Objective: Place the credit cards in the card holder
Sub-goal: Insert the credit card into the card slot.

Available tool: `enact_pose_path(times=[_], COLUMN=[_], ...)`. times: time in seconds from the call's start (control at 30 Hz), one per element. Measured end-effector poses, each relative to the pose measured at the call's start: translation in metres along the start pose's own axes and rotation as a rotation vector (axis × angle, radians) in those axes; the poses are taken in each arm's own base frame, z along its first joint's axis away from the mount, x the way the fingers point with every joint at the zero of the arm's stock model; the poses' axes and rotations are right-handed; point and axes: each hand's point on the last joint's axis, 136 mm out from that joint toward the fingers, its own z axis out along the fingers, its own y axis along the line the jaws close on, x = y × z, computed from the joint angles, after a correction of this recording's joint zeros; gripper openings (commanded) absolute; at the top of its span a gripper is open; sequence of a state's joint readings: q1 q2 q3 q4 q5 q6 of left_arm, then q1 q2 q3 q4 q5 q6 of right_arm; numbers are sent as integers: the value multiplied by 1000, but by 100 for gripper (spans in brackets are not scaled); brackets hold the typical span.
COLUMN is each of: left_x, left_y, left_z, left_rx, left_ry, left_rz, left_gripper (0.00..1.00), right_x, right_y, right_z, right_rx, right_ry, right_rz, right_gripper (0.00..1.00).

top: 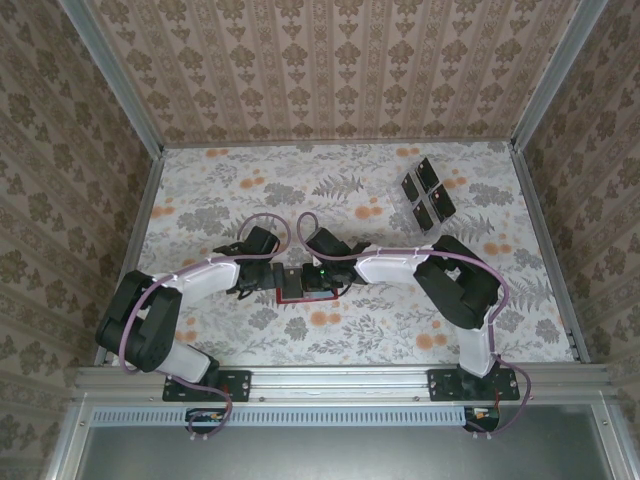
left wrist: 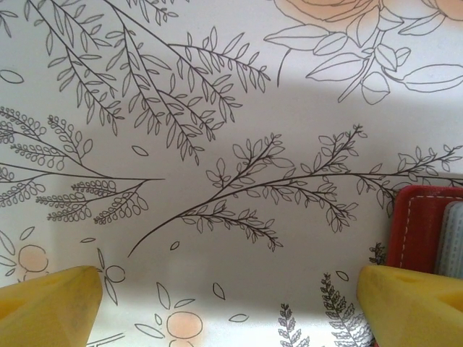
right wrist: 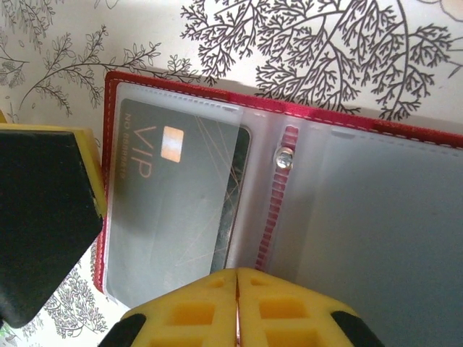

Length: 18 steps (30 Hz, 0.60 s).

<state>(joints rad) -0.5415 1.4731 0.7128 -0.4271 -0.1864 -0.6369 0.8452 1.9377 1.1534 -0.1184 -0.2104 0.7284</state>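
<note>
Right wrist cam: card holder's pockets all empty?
No: a dark VIP card sits inside a translucent pocket of the open red card holder.

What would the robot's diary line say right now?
left claw: open beside card holder | right claw: shut over its middle | one credit card tucked inside | other cards in tray

Bare tablecloth (top: 385, 215) between the card holder (top: 300, 299) and the credit cards (top: 427, 195) at far right; walls (top: 340, 70) on three sides.

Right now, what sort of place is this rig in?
Probably a lab test booth dressed like a home: wallpapered panels in metal framing, floral tablecloth, left arm and right arm bolted to a rail.
</note>
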Motion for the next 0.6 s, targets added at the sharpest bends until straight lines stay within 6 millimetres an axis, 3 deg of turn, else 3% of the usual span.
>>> enact_pose_path(times=[0.17, 0.27, 0.4, 0.6], left_x=[0, -5, -14, -19], left_y=[1, 0, -3, -10], left_z=[-4, -14, -30, -44], left_rx=[1, 19, 56, 99], left_ry=[-3, -30, -83, -124], left_rz=[17, 19, 9, 7], left_gripper=[100, 100, 100, 100], right_x=[-12, -29, -46, -48], right_y=[9, 12, -4, -26], right_z=[-28, -51, -64, -63], right_rx=[-21, -34, -13, 30], right_ry=[-40, -96, -133, -112], right_rz=[-22, -41, -33, -33], right_gripper=[35, 42, 45, 47])
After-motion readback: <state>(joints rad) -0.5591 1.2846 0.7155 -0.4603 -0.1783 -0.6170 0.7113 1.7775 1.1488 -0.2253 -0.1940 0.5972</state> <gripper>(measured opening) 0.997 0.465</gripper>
